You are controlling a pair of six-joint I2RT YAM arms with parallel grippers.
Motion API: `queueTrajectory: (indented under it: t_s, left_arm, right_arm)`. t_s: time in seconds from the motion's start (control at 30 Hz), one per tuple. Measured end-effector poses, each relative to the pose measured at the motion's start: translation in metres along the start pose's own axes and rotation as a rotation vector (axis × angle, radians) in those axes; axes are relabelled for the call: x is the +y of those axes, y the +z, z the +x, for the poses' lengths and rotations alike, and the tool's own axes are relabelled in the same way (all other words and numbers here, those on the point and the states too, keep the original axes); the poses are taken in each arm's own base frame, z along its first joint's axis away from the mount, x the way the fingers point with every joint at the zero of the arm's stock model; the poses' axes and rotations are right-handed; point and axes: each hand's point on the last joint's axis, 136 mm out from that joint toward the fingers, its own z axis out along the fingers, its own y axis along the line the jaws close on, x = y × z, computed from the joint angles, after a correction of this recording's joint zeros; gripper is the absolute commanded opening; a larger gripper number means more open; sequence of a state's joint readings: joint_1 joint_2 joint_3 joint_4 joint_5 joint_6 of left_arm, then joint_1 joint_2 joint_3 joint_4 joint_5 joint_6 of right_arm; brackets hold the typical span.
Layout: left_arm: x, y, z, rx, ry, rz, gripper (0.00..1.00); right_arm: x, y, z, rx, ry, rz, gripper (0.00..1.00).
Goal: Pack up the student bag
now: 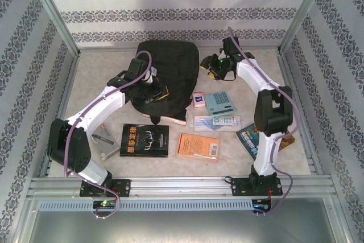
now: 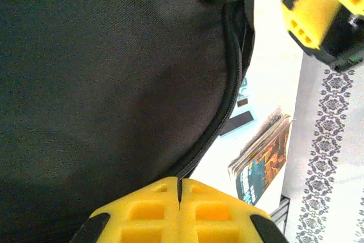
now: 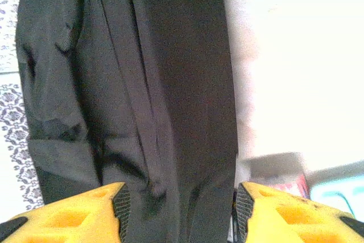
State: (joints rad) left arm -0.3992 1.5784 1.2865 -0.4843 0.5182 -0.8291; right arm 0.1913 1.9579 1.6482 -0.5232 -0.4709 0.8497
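Your tabletop (image 1: 85,83) carries the bag (image 1: 170,66) at upper centre of the top view, above the row of books. Lower in the frame you see a black book (image 1: 145,139) and an orange book (image 1: 198,145) side by side, with a calculator (image 1: 220,103) just right of the bag's lower end. Your left pincer (image 2: 179,190) is pressed together right at the bag's zip seam; you cannot tell whether it pinches fabric. Your right pincer (image 3: 182,211) stands spread just off the bag's right edge.
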Motion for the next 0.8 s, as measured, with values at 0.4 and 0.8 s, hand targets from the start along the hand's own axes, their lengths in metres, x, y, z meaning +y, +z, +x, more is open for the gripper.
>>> queueTrajectory:
  t_s: [0.4, 0.8]
  left_arm:
    - [-0.075, 0.020, -0.003, 0.020, 0.071, 0.108, 0.00]
    - [-0.100, 0.050, 0.025, 0.097, 0.111, 0.134, 0.00]
  right_arm:
    - [0.011, -0.092, 0.077, -0.070, 0.077, -0.058, 0.59]
    - [0.010, -0.054, 0.100, 0.000, 0.144, -0.054, 0.50]
